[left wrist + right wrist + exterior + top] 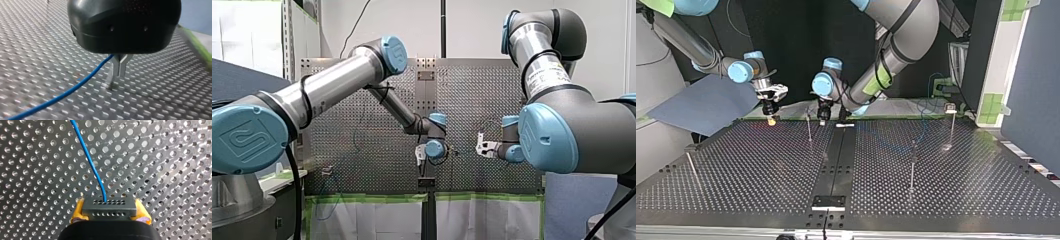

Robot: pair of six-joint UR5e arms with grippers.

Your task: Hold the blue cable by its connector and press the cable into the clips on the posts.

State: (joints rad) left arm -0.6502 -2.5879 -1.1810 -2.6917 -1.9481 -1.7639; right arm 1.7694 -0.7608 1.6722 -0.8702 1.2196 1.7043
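My right gripper [110,216] is clenched on the connector [109,206] — the blue cable [87,152] leaves it straight ahead, over the worktop [761,165]. My left gripper [120,68] pinches the cable further along; in the top view one post [809,127] stands between both.

Front view looks from behind and above the arms [337,85] over the perforated table [492,100]; top view faces them, low, from the far edge, sharing that table; both wrist views sit close above it, sharing the blue cable [80,82] [92,165].
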